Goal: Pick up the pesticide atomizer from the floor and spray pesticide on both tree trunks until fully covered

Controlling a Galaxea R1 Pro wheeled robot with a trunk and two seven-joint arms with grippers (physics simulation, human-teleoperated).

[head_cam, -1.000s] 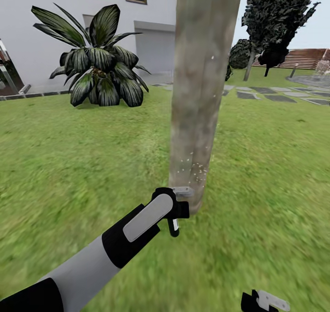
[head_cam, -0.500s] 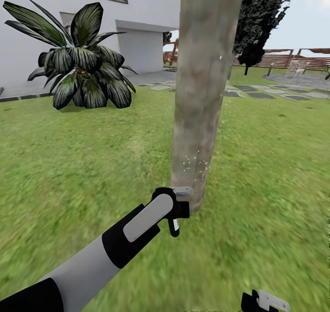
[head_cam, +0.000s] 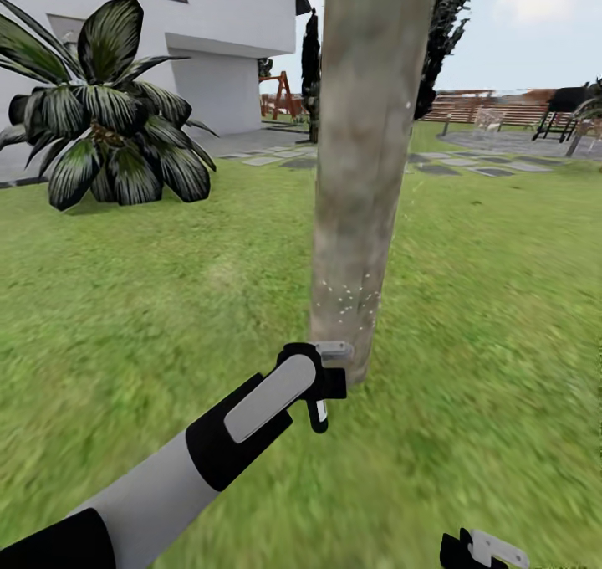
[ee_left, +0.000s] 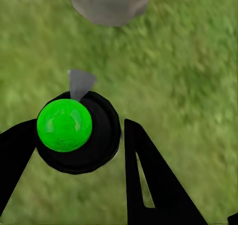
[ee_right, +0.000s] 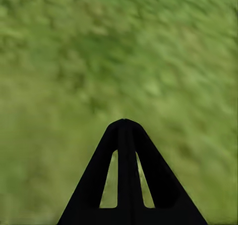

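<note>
A garden scene seen from the robot's head, with two close views from its wrists.

At far left stands a low palm-like plant (head_cam: pixel 104 113) with dark striped leaves, in front of a white house (head_cam: pixel 209 25). Green lawn (head_cam: pixel 125 301) spreads across the whole foreground.

From the lower left corner the left arm reaches up and toward the centre, its sleeve grey, then black. Its left tool (head_cam: pixel 322 376) sits just beside the base of a thick, mottled grey-brown tree trunk (head_cam: pixel 368 134). The tool is clenched around the pesticide atomizer (head_cam: pixel 318 414), a small black item with a white tip that hangs just below the fingers. In the left wrist view the atomizer (ee_left: pixel 77 133) appears as a round black body with a bright green cap, pressed between two black fingers (ee_left: pixel 148 185), with the trunk's base (ee_left: pixel 110 4) close ahead over grass.

Low on the trunk, just above the tool, tiny white specks of pesticide (head_cam: pixel 347 297) are scattered across the bark.

Right of the trunk, grey paving stones (head_cam: pixel 485 167) cross the lawn, and a brown slatted fence (head_cam: pixel 493 109) runs along the distance under a pale sky.

At the bottom right edge the right tool (head_cam: pixel 485 550) pokes into view. In the right wrist view its fingers (ee_right: pixel 124 175) are pressed together with nothing between them, over blurred grass.
</note>
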